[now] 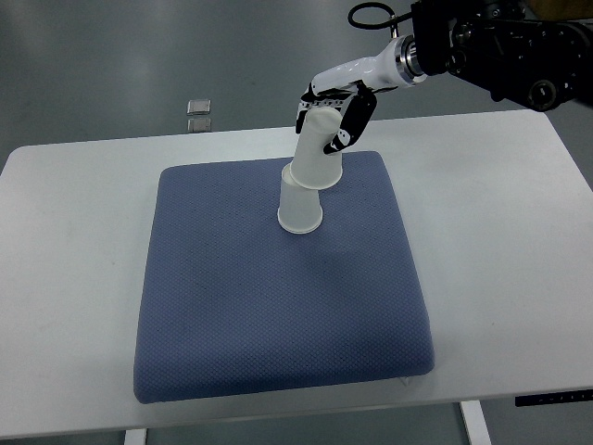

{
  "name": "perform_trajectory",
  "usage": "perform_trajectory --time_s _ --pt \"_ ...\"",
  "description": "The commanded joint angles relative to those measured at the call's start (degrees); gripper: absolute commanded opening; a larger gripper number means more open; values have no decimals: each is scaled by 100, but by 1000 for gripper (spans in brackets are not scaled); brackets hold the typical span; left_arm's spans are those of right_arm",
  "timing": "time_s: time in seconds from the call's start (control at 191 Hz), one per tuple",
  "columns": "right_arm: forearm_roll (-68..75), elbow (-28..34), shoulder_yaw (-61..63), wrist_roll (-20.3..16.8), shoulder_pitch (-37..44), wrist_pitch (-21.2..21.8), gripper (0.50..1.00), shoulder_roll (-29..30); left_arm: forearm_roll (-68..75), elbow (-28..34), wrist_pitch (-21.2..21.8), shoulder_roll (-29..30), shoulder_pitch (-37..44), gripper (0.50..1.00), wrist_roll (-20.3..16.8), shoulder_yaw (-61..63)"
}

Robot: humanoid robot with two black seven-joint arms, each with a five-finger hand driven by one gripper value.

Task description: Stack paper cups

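Top view: a white surface (500, 241) carries a blue textured pad (278, 306) that fills most of its middle. On the pad's far half stands a white paper cup (299, 206), mouth down, its wide rim resting on the fabric. A second cup (320, 148), also white and mouth down, is held above the first one's upper end, tilted so that its closed end leans toward the far right; the rim of this upper cup overlaps the lower cup's top in the view, but the two are not nested and not squarely aligned. The right hand (332, 113) comes in from the upper right on a black and white arm (482, 51), its white palm and dark fingers (357, 119) wrapped around the upper cup's closed end, clamped on it from above and from the right side. The hand is above the pad's far edge, clear of the fabric. A black cable loop (369, 15) shows just beside the wrist. Beyond the surface's far edge, on the grey floor (111, 65), lie two small pale square plates (198, 113), one just behind the other. The left arm does not show in this view.
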Motion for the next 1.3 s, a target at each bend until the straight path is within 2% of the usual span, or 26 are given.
perform_trajectory --time_s 0.0,0.618,0.775,0.885,0.932,0.974,1.073,1.293 --pt "1 -29 -6 -6 -4 -9 672 71 0 0 0 0 0 1000 0 0" --pt "-52 -538 -15 -14 -136 -71 682 677 0 0 0 0 0 1000 0 0" --pt "-70 -538 -15 -14 -215 -80 731 712 0 0 0 0 0 1000 0 0" --pt "-70 -538 -15 -23 -259 -89 805 756 0 0 0 0 0 1000 0 0" --pt "-79 -547 -15 -23 -286 -89 866 765 0 0 0 0 0 1000 0 0" --pt "-87 -556 -15 -23 -303 -97 893 765 0 0 0 0 0 1000 0 0" --pt "-87 -556 -15 -23 -303 -97 913 818 0 0 0 0 0 1000 0 0" --pt "9 -679 11 -32 -294 -106 913 809 0 0 0 0 0 1000 0 0"
